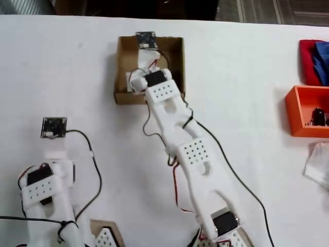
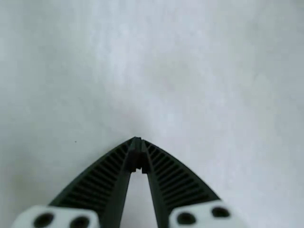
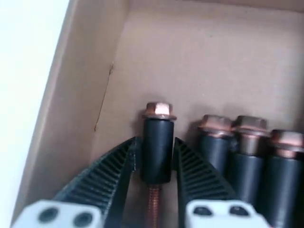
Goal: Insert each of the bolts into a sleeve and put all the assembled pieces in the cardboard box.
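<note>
Sleeved bolt [image 3: 157, 142], clamped in the right hand [image 3: 156, 147], hangs by the cardboard box [image 3: 71, 95] wall beside three finished pieces [image 3: 249, 152], likely for release; left hand [image 2: 137, 143] closed, empty.

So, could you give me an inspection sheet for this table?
Surface: white table.
Job's things: cardboard box holds three sleeved bolts side by side; fourth sleeved bolt gripped inside it.
Clutter: orange bin, red and blue cloth, away from the box.
End effectors: left end effector shut, empty, over bare table; right end effector shut on the fourth sleeved bolt.
Cables: black cable runs along the right arm.
Surroundings: dark area beyond the table.
</note>
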